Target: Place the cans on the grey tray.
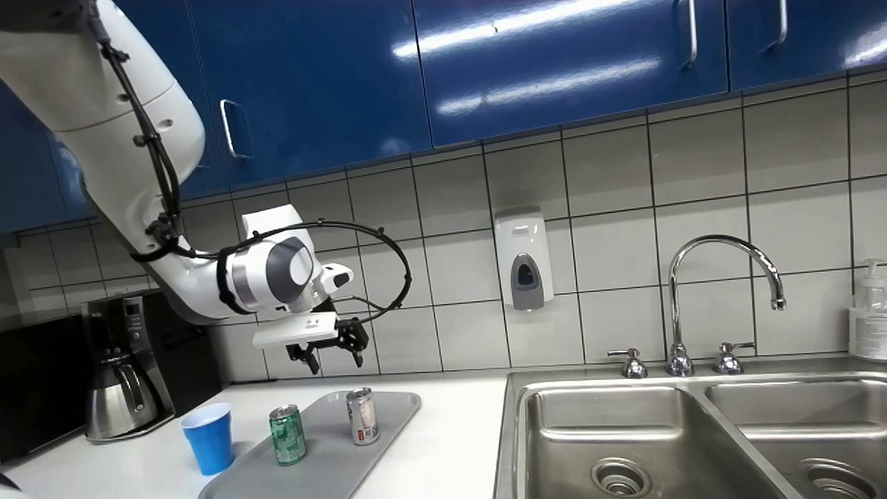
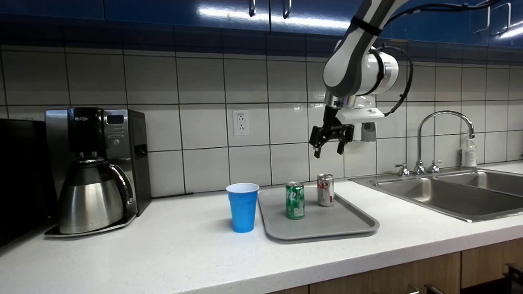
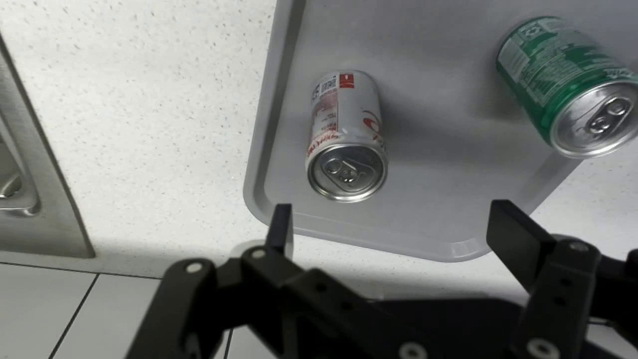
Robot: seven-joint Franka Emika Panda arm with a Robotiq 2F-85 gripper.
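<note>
The green can (image 1: 287,435) stands upright on the grey tray (image 1: 326,478). The silver can with the red label (image 1: 362,417) also stands upright on the tray, nearer the wall. Both cans and the tray show in the exterior view with the coffee maker's front: green can (image 2: 295,201), silver can (image 2: 325,190), tray (image 2: 322,233). My gripper (image 2: 329,152) is open and empty, raised above the tray's wall end, apart from both cans. In the wrist view the open gripper (image 3: 391,219) has the silver can (image 3: 344,134) ahead of it and the green can (image 3: 563,85) to the upper right.
A blue cup (image 2: 243,209) stands beside the tray, close to its edge. A coffee maker (image 2: 98,163) with a steel pot is further along the counter. The steel double sink (image 1: 610,416) and faucet (image 1: 693,291) are on the tray's other side. Blue cabinets (image 1: 305,83) hang above.
</note>
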